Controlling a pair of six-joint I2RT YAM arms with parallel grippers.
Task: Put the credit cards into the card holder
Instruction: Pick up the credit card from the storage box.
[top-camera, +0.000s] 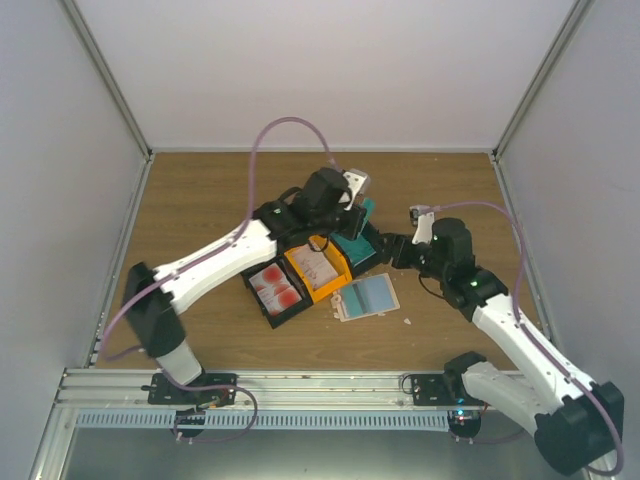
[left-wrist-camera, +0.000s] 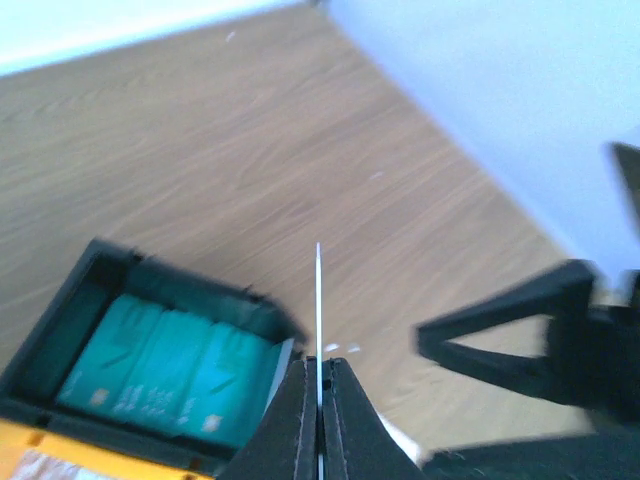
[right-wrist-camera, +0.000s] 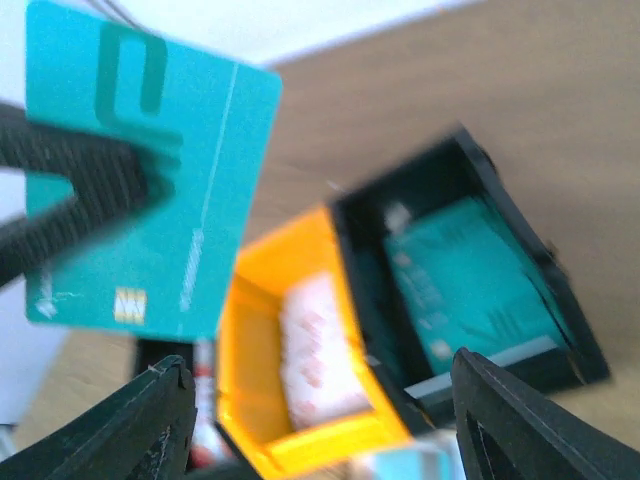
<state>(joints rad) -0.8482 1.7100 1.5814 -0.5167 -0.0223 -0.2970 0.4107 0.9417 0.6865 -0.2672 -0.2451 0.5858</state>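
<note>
Pinching one teal-green credit card between my closed left jaws, raised above the black tray of more teal cards. My right jaws stand wide apart, empty. The card holder lies open on the worktop.

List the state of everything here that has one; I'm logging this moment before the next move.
left gripper: shut on the teal card.
teal card: held in the air above the trays.
right gripper: open, empty.
card holder: lying open on the table.
black tray: holds teal cards.
orange tray: holds pale pinkish cards.
end tray: holds red-blotched cards.
</note>
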